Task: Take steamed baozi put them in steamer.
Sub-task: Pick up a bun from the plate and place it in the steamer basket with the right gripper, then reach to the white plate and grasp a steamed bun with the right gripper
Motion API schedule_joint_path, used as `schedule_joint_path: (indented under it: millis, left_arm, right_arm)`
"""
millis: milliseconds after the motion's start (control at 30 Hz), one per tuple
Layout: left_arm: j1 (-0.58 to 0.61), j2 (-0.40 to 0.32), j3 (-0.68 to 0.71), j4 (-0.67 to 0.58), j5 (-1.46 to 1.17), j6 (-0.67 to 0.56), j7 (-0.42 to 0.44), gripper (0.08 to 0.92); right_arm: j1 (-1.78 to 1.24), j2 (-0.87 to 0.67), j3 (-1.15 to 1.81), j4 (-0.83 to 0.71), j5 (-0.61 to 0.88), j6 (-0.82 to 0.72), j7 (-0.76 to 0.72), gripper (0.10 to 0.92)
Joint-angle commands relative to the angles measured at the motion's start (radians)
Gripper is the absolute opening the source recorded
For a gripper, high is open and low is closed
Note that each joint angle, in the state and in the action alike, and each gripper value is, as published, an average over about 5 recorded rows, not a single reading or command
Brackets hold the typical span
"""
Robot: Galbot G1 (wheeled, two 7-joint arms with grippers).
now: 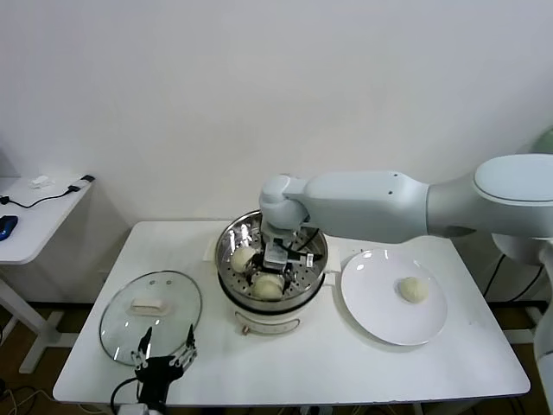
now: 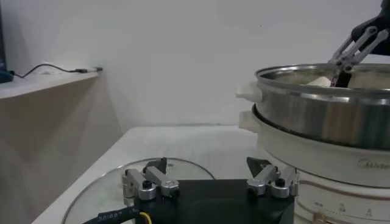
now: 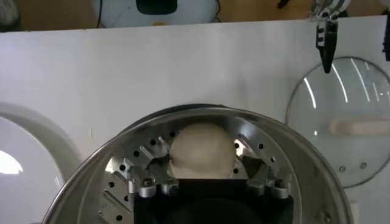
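The steamer (image 1: 232, 275) stands mid-table, its perforated tray (image 3: 116, 176) showing in the right wrist view. Two steamed baozi lie inside it: one at the left (image 1: 243, 258), one toward the front (image 1: 269, 286). My right gripper (image 1: 276, 257) reaches down into the pot and is open. Its fingers stand either side of the front baozi (image 3: 201, 151), which rests on the tray with a small gap at each side. Another baozi (image 1: 413, 290) lies on the white plate (image 1: 371, 303). My left gripper (image 1: 164, 350) hangs open and empty at the table's front left.
A round glass lid (image 1: 121, 316) with a white handle lies flat left of the steamer, under the left gripper (image 2: 207, 163). The steamer's wall (image 2: 323, 115) rises close to that gripper. A low side table (image 1: 34, 216) with cables stands off to the left.
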Motion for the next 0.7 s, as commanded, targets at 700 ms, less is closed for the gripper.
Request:
schedule_joint_path:
  millis: [700]
  left_arm:
    - [-0.013, 0.004, -0.004, -0.020, -0.013, 0.003, 0.006, 0.823]
  right_arm:
    - [0.135, -0.686, -0.211, -0.157, 0.328, -0.450, -0.118, 0.823]
